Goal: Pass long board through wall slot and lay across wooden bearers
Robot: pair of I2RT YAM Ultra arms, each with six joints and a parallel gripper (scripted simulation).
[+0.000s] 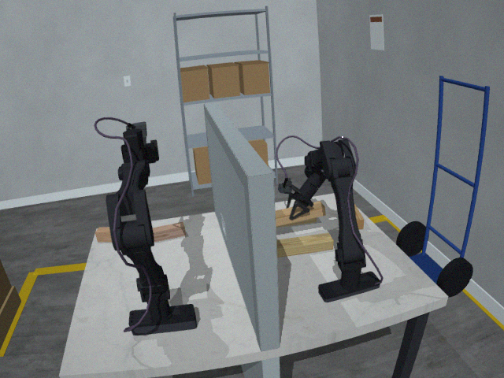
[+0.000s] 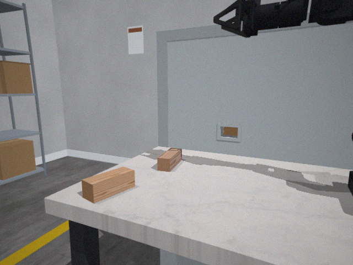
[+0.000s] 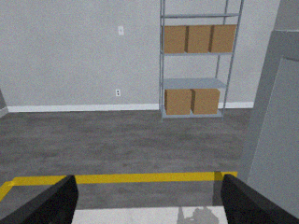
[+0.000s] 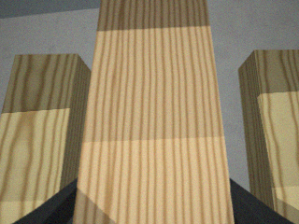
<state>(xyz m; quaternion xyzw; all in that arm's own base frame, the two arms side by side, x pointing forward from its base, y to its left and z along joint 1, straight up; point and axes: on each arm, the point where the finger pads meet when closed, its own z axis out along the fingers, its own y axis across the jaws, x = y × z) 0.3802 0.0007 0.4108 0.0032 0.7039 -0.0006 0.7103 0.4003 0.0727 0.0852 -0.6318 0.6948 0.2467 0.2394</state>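
The largest thing is the table [image 1: 227, 329] [image 2: 199, 213] [image 3: 140, 216] [image 4: 234, 37], divided by the grey panel wall [image 1: 262, 211] [image 2: 256, 85] [image 3: 276, 131] [image 4: 47, 8]. The slot [image 1: 222, 221] [image 2: 219, 132] is right of centre in the exterior view. The long board [image 1: 317, 209] [image 4: 154, 93] is at the right of the wall in the top view; the right gripper [image 1: 297, 215] [image 4: 152, 182] is closed on it. A brown patch shows in the slot, perhaps the board's end, but I cannot tell if it has entered. In the right wrist view, one pale offcut [image 1: 307, 244] [image 4: 37, 140] lies at left and a second pale offcut [image 4: 285, 131] at right. Across the wall, the nearer bearer [image 1: 103, 235] [image 2: 108, 185] and the farther bearer [image 1: 171, 231] [image 2: 171, 159] lie on the table, lower left in the exterior view, with no board on them. The left gripper [image 1: 140, 127] [image 2: 215, 20] [image 3: 149, 183] is wide and empty, high up. So the grasp is done; I judge that passing, receiving and laying flat remain.
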